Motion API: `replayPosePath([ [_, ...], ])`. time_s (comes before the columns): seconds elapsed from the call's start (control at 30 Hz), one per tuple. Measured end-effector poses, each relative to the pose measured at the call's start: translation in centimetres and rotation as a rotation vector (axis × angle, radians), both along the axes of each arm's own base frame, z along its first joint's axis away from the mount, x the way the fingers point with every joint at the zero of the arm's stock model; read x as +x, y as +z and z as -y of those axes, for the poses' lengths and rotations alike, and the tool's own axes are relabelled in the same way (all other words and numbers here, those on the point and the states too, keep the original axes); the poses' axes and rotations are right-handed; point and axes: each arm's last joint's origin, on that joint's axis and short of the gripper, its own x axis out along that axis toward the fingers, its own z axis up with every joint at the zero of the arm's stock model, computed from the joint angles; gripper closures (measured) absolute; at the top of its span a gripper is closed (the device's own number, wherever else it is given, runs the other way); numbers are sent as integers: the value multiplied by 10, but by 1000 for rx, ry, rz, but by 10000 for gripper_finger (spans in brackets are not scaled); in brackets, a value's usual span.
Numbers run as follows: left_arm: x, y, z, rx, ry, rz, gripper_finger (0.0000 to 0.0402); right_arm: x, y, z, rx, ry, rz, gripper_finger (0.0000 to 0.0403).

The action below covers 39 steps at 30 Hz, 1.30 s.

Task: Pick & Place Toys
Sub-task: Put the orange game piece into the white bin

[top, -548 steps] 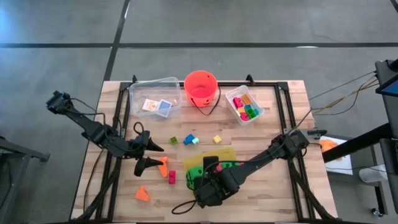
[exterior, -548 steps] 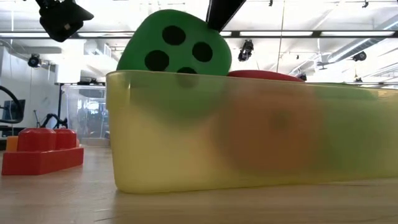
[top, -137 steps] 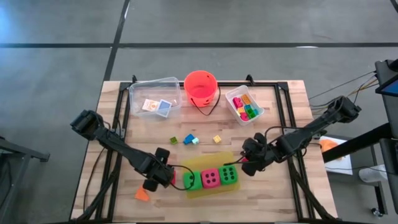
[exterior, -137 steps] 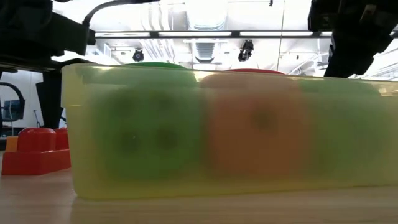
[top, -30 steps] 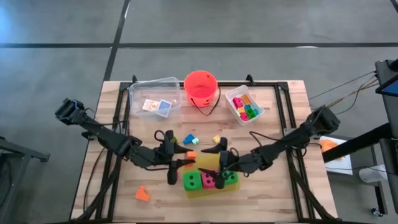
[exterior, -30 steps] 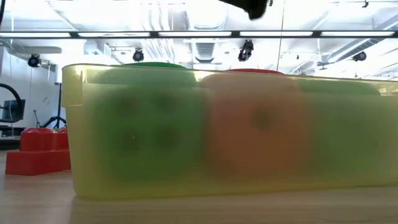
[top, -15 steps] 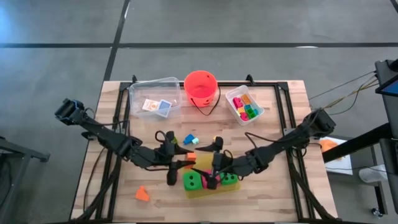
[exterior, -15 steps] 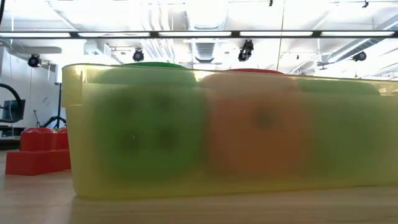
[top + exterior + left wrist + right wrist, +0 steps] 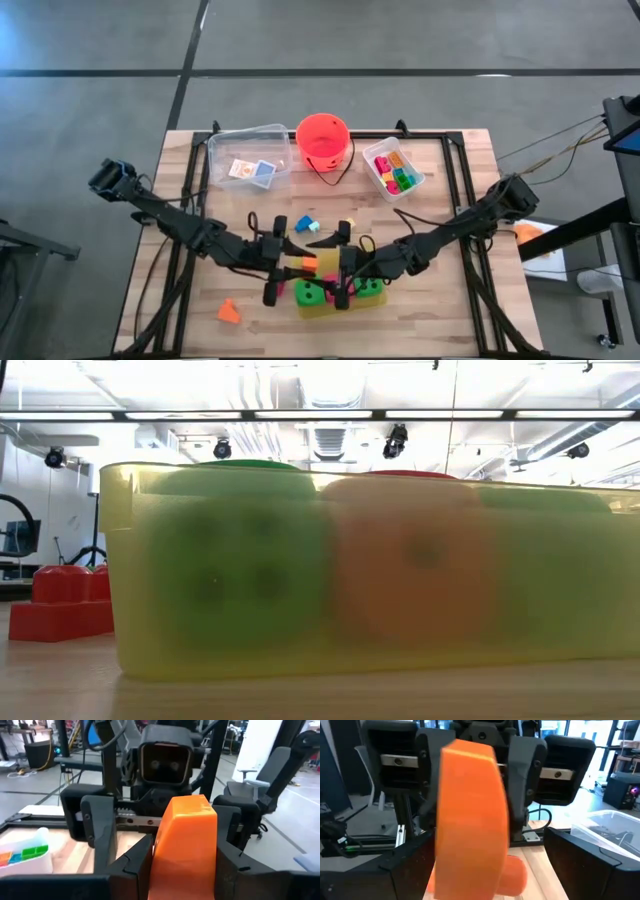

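Over the middle of the table (image 9: 450,180), my left end effector (image 9: 296,265) is gripping an orange shaped block (image 9: 308,263) between its fingers, holding it up over the far-left part of the yellow tray (image 9: 345,306). My right end effector (image 9: 341,262) is facing it head-on with its fingers spread wide, one on either side of the same orange block and not closing on it; in the right wrist view the block (image 9: 470,820) is filling the space between my two dark fingers (image 9: 375,875), with the left arm's unit right behind it. In the left wrist view the block (image 9: 185,845) is sitting clamped between my left fingers (image 9: 132,862), with the right arm's camera housing just past it. The two green dice (image 9: 311,291) and the pink die between them are sitting side by side in the tray, partly under my right arm; the low view is showing them blurred through the tray's wall (image 9: 300,650), with a red brick (image 9: 55,605) lying on the table to one side. A blue brick (image 9: 305,224) is lying on the wood just beyond my end effectors, and an orange piece (image 9: 229,312) is lying near the table's front edge. Farther back, two cards (image 9: 250,171) are lying in a clear bin (image 9: 220,145), the orange-red bucket (image 9: 323,140) is standing beside it, and coloured bricks (image 9: 394,172) are filling a smaller clear box.
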Motion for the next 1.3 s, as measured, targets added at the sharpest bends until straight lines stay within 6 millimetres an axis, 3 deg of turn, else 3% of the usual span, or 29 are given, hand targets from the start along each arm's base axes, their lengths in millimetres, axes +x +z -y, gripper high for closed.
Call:
replayPosePath([
  [0.2,3,2,2,25,-9,49,268,1,0,1,35,-9,7,82],
  [0.5,9,-3,4,46,-7,55,268,0,2,0,37,-1,12,235],
  [0.77,9,-2,4,40,18,63,264,1,3,0,51,16,15,242],
  [1.0,9,-2,4,1,14,67,86,1,1,0,46,20,-9,243],
  [1.1,9,-2,4,-11,20,65,28,1,1,0,52,20,-12,243],
  [1.17,9,-2,4,-28,25,63,11,1,1,0,50,21,-15,243],
  [1.3,9,-2,3,-42,61,56,29,1,-1,0,67,18,-32,243],
])
